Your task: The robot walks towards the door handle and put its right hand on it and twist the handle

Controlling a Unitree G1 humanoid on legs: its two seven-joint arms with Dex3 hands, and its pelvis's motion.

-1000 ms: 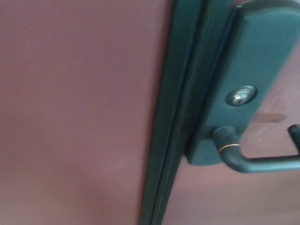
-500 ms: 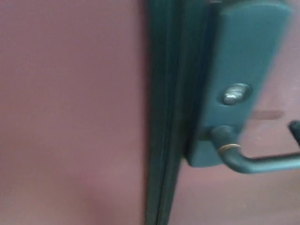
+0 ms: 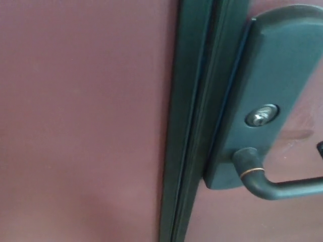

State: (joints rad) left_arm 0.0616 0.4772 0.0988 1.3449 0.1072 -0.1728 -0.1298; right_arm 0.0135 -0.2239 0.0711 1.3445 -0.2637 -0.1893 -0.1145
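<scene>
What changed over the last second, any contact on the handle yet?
Only the camera moved: the whole view swung sideways and back, then dropped a little, so the backplate, keyhole and door handle sit slightly lower in the frame. Nothing was gripped or released. The dark shape at the right edge is the upturned end of the lever itself. The lever remains roughly level, untwisted.

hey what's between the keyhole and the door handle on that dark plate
Nothing: in the head view, only a short bare stretch of the dark plate separates the keyhole from the base of the door handle just below it.
</scene>
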